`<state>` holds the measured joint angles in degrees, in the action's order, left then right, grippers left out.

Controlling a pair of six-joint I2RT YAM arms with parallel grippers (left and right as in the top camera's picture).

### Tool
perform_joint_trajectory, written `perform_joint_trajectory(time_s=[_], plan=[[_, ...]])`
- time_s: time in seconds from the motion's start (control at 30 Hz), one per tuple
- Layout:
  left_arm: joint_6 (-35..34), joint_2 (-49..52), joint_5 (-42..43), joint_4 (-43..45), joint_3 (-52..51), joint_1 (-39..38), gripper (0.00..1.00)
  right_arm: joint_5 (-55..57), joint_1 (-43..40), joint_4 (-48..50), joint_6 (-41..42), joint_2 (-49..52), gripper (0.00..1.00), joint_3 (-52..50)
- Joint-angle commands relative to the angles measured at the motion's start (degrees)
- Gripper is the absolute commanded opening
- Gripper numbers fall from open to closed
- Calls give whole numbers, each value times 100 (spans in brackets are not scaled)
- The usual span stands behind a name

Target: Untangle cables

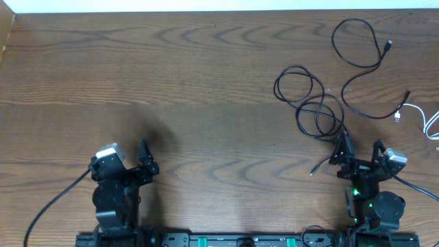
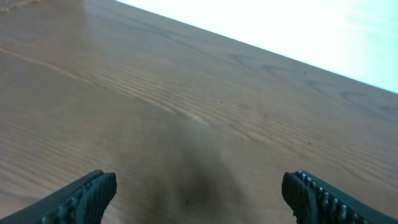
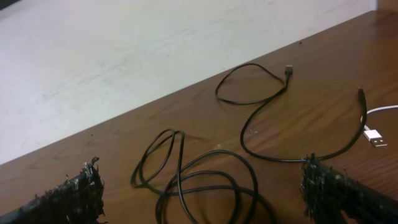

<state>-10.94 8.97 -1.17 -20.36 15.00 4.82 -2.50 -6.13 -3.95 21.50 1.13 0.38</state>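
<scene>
Cables (image 1: 343,89) lie in the table's 2-to-3 o'clock sector in the overhead view, all flat on the wood and none of them held. The coiled black cable (image 1: 310,103) is the innermost, wound in several overlapping loops, with one loose tail (image 1: 314,168) trailing toward 5 o'clock and ending just beside the right gripper. At 1 o'clock from that coil the second black cable (image 1: 358,42) makes one open loop ending in a small plug (image 1: 389,46). It then sweeps down past the coil's outer edge and curls out toward 3 o'clock. Whether it touches the coil where they pass cannot be told. The white cable (image 1: 431,122) lies farthest out at the table's 3 o'clock edge, partly cut off by the frame. Its plug (image 1: 399,117) is near the second black cable's far end but apart from it.

The right gripper (image 1: 359,151) hangs at 5 o'clock on the table (image 1: 206,82), below and to the right of the coil, its jaws spread wide with nothing between them. The right wrist view shows the coil ahead of the fingers (image 3: 74,193). The left gripper (image 2: 199,190) is at 7 o'clock, well apart from every cable, also spread wide over bare wood.
</scene>
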Motion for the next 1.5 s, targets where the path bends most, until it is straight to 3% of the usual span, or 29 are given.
perform_joint_trajectory(time_s=[0.0, 0.17, 0.43, 0.93, 1.47], plan=[[-74, -361, 76, 101, -299, 26, 92, 66, 57, -33, 33, 11, 99, -7], [-74, -651, 74, 372, -702, 26, 92, 66, 57, -33, 33, 11, 99, -7], [-74, -890, 79, 1821, -1488, 24, 92, 66, 57, -33, 33, 11, 99, -7], [793, -890, 79, 1613, -1478, 24, 92, 66, 57, -33, 33, 11, 99, -7], [769, -870, 118, 1617, -1478, -83, 92, 66, 57, -33, 33, 11, 99, -7]])
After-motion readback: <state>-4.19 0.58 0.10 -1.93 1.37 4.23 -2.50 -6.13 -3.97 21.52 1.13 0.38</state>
